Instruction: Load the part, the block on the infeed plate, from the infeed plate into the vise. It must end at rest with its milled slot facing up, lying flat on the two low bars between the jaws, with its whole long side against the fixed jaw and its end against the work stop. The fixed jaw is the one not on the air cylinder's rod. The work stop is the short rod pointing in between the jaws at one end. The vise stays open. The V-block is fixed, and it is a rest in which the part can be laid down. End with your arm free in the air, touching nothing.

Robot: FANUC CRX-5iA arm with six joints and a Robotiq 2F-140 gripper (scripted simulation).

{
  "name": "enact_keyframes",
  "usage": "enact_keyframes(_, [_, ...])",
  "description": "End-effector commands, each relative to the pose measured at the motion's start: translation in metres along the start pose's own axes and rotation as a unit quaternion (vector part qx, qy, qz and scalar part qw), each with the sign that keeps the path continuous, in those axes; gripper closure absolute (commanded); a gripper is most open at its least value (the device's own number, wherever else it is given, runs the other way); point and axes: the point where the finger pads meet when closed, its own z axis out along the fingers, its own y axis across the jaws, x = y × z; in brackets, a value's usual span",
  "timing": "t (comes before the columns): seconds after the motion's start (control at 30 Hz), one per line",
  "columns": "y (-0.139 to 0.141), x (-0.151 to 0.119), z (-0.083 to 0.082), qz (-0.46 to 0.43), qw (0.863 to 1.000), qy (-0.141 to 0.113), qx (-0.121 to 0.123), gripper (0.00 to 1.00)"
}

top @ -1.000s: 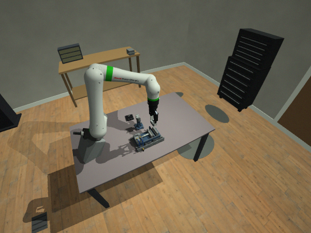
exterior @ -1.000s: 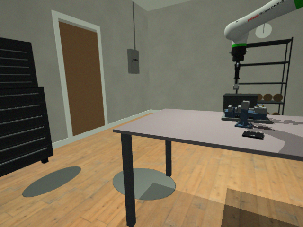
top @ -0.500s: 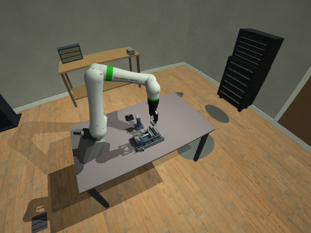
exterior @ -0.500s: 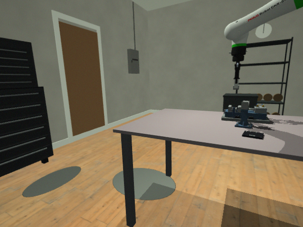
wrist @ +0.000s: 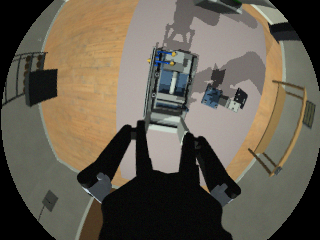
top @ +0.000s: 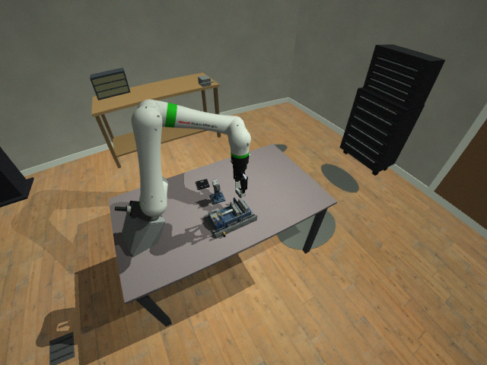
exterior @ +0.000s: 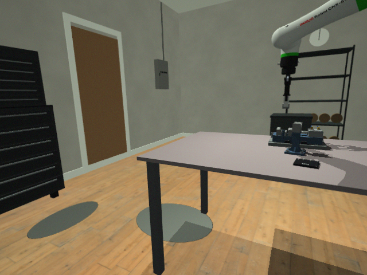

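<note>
My gripper [top: 240, 191] is shut on the part [top: 239, 192], a small light grey block that hangs from the fingertips in the air. It also shows in the exterior view [exterior: 285, 103], well above the table. The vise [top: 232, 216] stands open on the table, below the gripper and a little toward the front; in the wrist view the vise [wrist: 170, 83] lies ahead of my fingers. The black infeed plate [top: 202, 183] lies bare to the left of the blue V-block [top: 216, 192]. The slot side of the part is too small to tell.
The V-block carries a grey top piece [exterior: 296, 127] and stands between the plate [exterior: 307, 162] and the vise [exterior: 296, 137]. The robot base [top: 141, 231] stands at the table's left. A black tool cabinet [top: 387, 106] and a wooden bench [top: 153, 98] stand away from the table.
</note>
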Motion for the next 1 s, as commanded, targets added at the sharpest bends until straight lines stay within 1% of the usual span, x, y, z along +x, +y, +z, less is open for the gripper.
enact_keyframes(0.0, [0.000,0.000,0.000,0.000,1.000,0.000,0.000,1.00])
enact_keyframes(0.43, [0.000,0.000,0.003,0.000,1.000,0.000,0.000,1.00])
enact_keyframes(0.77, [0.000,0.000,0.010,0.000,1.000,0.000,0.000,1.00])
enact_keyframes(0.97, [0.000,0.000,0.018,0.000,1.000,0.000,0.000,1.00])
